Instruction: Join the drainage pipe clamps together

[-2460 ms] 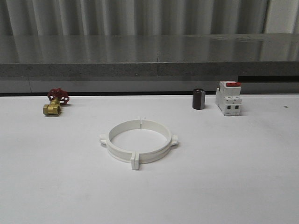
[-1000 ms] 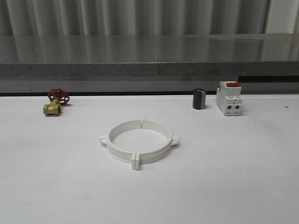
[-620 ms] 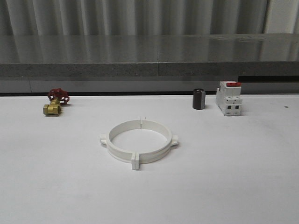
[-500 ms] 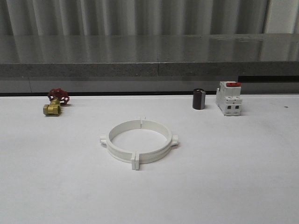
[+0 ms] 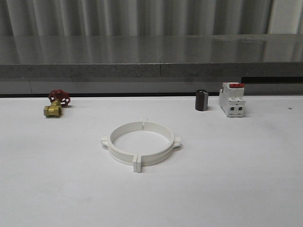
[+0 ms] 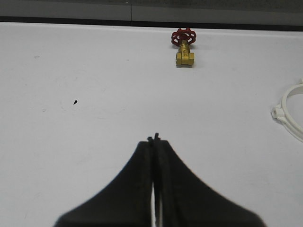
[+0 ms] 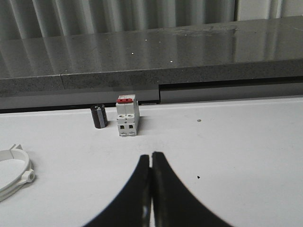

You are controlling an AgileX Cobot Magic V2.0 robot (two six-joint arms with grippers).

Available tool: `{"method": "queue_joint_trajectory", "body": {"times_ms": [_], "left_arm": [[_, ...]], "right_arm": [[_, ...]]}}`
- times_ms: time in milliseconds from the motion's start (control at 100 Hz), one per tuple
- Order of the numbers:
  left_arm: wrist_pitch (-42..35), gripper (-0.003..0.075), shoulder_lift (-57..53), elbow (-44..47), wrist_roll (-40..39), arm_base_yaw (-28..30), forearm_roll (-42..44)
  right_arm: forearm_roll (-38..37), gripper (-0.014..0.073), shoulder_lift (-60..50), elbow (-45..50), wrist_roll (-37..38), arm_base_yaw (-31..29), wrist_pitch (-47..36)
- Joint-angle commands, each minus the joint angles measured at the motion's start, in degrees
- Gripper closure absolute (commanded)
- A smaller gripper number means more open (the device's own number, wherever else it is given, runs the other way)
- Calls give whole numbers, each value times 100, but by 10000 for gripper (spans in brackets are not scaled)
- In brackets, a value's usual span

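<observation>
The two white drainage pipe clamps (image 5: 141,144) lie joined as one flat ring in the middle of the white table, end tabs meeting at the near and far sides, lugs at left and right. An edge of the ring shows in the left wrist view (image 6: 289,111) and in the right wrist view (image 7: 14,172). My left gripper (image 6: 154,140) is shut with nothing between its black fingers, well apart from the ring. My right gripper (image 7: 151,155) is also shut and empty, away from the ring.
A brass valve with a red handwheel (image 5: 56,104) sits at the back left. A small black cylinder (image 5: 201,100) and a white breaker with a red top (image 5: 231,100) stand at the back right. A grey ledge (image 5: 151,61) runs behind the table.
</observation>
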Motion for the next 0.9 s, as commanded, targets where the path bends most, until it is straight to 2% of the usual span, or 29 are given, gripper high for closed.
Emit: {"method": "queue_joint_trajectory", "body": {"times_ms": [0,220,410,530,890], "left_arm": [[-420,740,37,-160,5,6,-25],[-633,740,-15,-148,5,6,25],[-2376,740,-428,490,5,6,25],[-2993,740,-847,1117,15,6,-10],[-2976,740,-2514,2429,433,173,-314]], "right_arm": [[1,711,-119,-86,-61,-27,-482],[1,711,-119,-86,-61,-27,-475],[1,711,-119,-86,-61,-27,-470],[1,711,-119,-86,-61,-27,-443],[1,711,-119,-86,-61,-27,-368]]}}
